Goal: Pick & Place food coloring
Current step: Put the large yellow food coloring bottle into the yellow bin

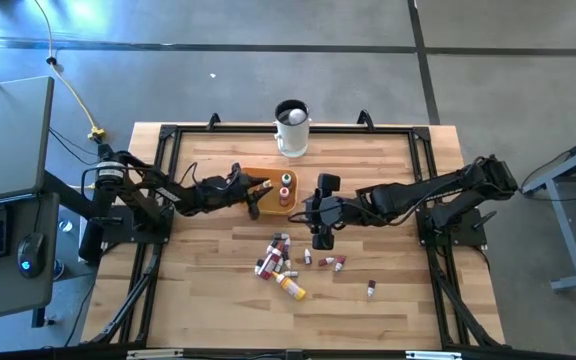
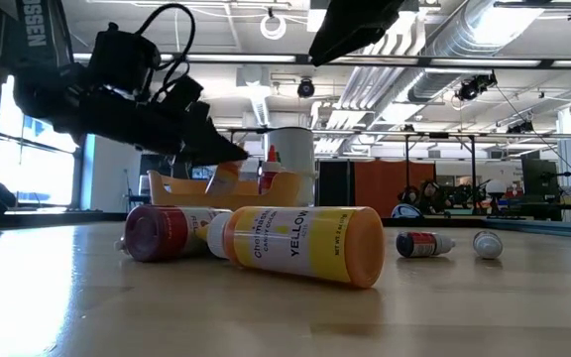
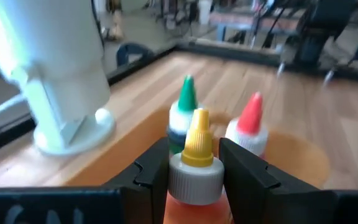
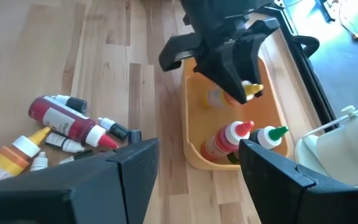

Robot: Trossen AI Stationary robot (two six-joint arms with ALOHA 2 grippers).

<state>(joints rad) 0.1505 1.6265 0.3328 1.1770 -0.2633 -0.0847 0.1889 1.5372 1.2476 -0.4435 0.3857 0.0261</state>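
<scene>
The left hand (image 1: 264, 185) reaches in from the left edge of the tabletop (image 1: 208, 290) and hangs over the orange tray (image 1: 268, 203), its two fingers (image 3: 154, 171) clamped on the neck of a yellow-capped bottle (image 3: 196, 165) of food coloring. Just beyond that bottle, inside the tray, a green-capped bottle (image 3: 184, 112) and a red-capped bottle (image 3: 250, 127) stand upright side by side. Behind the tray, at the far edge of the tabletop, stands the white mug (image 1: 291, 128). To the right of the tray the right hand (image 1: 322, 238) hovers above the bare wood, its fingers (image 4: 129, 171) partly open with nothing between them. Below both hands, near the middle of the tabletop, the rest of the food coloring lies on its side in a loose heap (image 1: 276, 260); the low view shows a larger yellow bottle (image 2: 300, 244) and a red one (image 2: 162, 233) touching each other. Farther right, a few small bottles lie apart, and one stray bottle (image 1: 371, 290) is farthest right of all.
</scene>
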